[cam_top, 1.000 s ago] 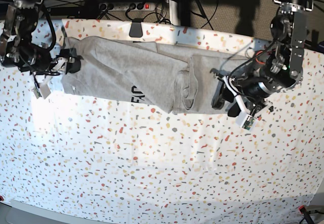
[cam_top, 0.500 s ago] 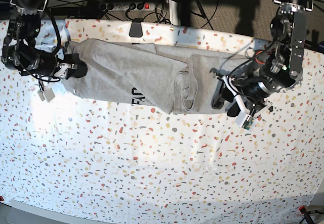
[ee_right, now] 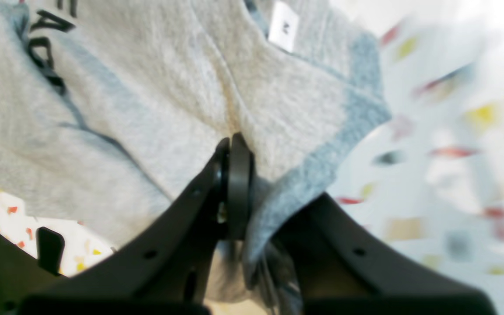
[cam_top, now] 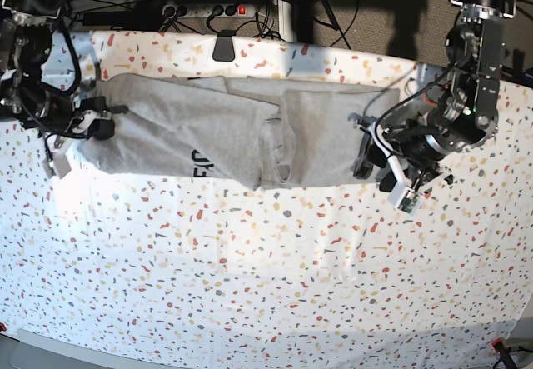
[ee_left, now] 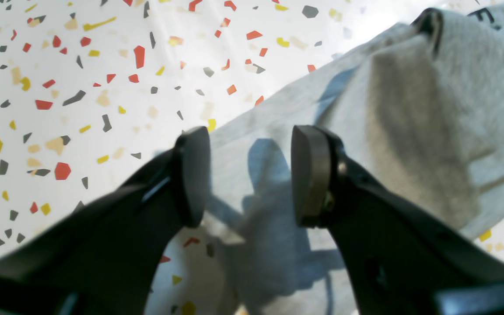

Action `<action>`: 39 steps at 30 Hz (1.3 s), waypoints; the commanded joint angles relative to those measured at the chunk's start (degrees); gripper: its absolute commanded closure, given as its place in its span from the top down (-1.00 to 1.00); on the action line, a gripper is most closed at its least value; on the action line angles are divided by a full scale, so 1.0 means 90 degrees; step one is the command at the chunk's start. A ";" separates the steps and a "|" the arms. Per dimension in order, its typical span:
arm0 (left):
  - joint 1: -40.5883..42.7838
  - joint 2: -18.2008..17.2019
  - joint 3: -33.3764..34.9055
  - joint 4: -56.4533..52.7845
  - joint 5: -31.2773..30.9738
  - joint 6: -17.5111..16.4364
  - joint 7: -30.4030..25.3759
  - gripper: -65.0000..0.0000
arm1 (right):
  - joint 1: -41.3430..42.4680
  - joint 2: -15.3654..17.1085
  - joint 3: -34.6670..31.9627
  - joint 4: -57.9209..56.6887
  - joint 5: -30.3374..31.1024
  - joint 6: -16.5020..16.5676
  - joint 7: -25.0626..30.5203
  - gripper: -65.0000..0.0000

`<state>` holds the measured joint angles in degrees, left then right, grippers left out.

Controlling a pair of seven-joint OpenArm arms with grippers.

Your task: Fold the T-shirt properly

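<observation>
My right gripper (ee_right: 234, 188) is clamped on the T-shirt (cam_top: 241, 132), its two black pads pressed flat together over a fold of grey fabric near a ribbed edge, where a small white label (ee_right: 283, 26) shows just above. In the base view that gripper (cam_top: 100, 125) sits at the left end of the garment, on the far-left part of the table. The shirt lies stretched in a long band across the far side of the speckled white cloth (cam_top: 266, 269), running from my right gripper on the left to my left gripper (cam_top: 372, 162) on the right. Black block lettering (cam_top: 202, 162) peeks out along the near edge of the band, left of centre, and a bunched fold (cam_top: 279, 148) sits about midway.

My left gripper (ee_left: 247, 175) is released, its jaws standing well apart with nothing between them. Through the gap the wrist camera sees grey fabric lying flat, with the pads' shadows falling on it. A raised ridge of the shirt (ee_left: 409, 113) rises to the right of my right-hand finger (ee_left: 311, 175), and speckled cloth (ee_left: 81, 87) fills the left of that view. Whether the fingertips touch the fabric, I cannot tell. A black clip (cam_top: 223, 48) sits at the far edge of the table, just beyond the shirt, with a power strip (cam_top: 204, 9) behind it.
</observation>
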<state>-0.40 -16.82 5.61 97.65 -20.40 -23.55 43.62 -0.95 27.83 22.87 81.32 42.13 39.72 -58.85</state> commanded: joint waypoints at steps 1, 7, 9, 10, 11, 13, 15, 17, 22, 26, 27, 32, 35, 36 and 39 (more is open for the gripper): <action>-0.0019 -0.0041 -0.0036 0.0107 -0.0068 0.0000 -0.0100 -0.09 | 0.0104 0.0155 0.0046 0.0289 0.0204 0.0031 0.0134 -1.00; 0.0583 -0.0238 -0.0036 -0.0019 0.0080 0.0002 -0.0787 -0.09 | 0.0104 -0.0165 0.0046 0.1547 0.0780 0.0031 -0.0255 -1.00; 0.0843 -0.0364 -0.0036 -0.0068 0.0379 0.0046 -0.1192 -0.09 | 0.0102 -0.0478 0.0044 0.1911 0.0777 0.0031 -0.0374 -1.00; 0.0984 -0.0413 -0.0036 -0.0073 0.0544 0.0192 -0.1362 -0.09 | 0.0102 -0.0639 0.0041 0.2055 0.0777 0.0031 -0.0381 -1.00; 0.1112 -0.0474 -0.0036 -0.0073 0.0709 0.0384 -0.1557 -0.09 | 0.0104 -0.0806 0.0039 0.2176 0.0782 0.0031 -0.0379 -1.00; 0.1333 -0.0610 -0.0036 -0.0073 0.0969 0.0782 -0.1977 -0.09 | 0.0104 -0.1156 0.0034 0.2407 0.0797 0.0031 -0.0376 -1.00; 0.1464 -0.0743 -0.0036 -0.0073 0.1008 0.1015 -0.2273 -0.09 | 0.0104 -0.1486 -0.0019 0.2611 0.0794 0.0031 -0.0372 -1.00; 0.1525 -0.0797 -0.0036 -0.0102 0.1008 0.1025 -0.2361 -0.10 | 0.0104 -0.1741 -0.0204 0.2742 0.0767 0.0031 -0.0374 -1.00; 0.1523 -0.0794 -0.0036 -0.0644 0.0998 0.0797 -0.2548 -0.10 | 0.0114 -0.2242 -0.1200 0.2800 0.0274 0.0031 -0.0202 -1.00; 0.1525 -0.0724 -0.0034 -0.1032 0.0860 0.0092 -0.2810 -0.10 | 0.0306 -0.2686 -0.2079 0.2798 -0.0432 0.0031 0.0000 -1.00; 0.1525 -0.0687 -0.0034 -0.1042 0.0860 0.0061 -0.2810 -0.10 | 0.0367 -0.2820 -0.2278 0.2795 -0.0675 0.0031 0.0024 -1.00; 0.1523 -0.0542 -0.0034 -0.1042 0.0862 -0.0148 -0.2856 -0.10 | 0.0529 -0.3536 -0.3138 0.2713 -0.1564 0.0031 0.0408 -1.00; 0.1520 -0.0503 -0.0029 -0.1042 0.0860 -0.0299 -0.2861 -0.10 | 0.0629 -0.3878 -0.3553 0.2494 -0.1909 0.0031 0.0534 -1.00; 0.1520 -0.0474 -0.0029 -0.1042 0.0860 -0.0296 -0.2861 -0.10 | 0.0665 -0.3966 -0.3672 0.2402 -0.1989 0.0005 0.0544 -1.00; 0.1523 -0.0406 -0.0029 -0.1042 0.0860 -0.0347 -0.2931 -0.10 | 0.0777 -0.4093 -0.3985 0.2067 -0.2021 -0.0015 0.0542 -1.00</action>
<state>13.34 -20.12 5.30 87.72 -12.88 -25.91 17.50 4.99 -8.62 -13.08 99.00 22.70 39.46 -55.48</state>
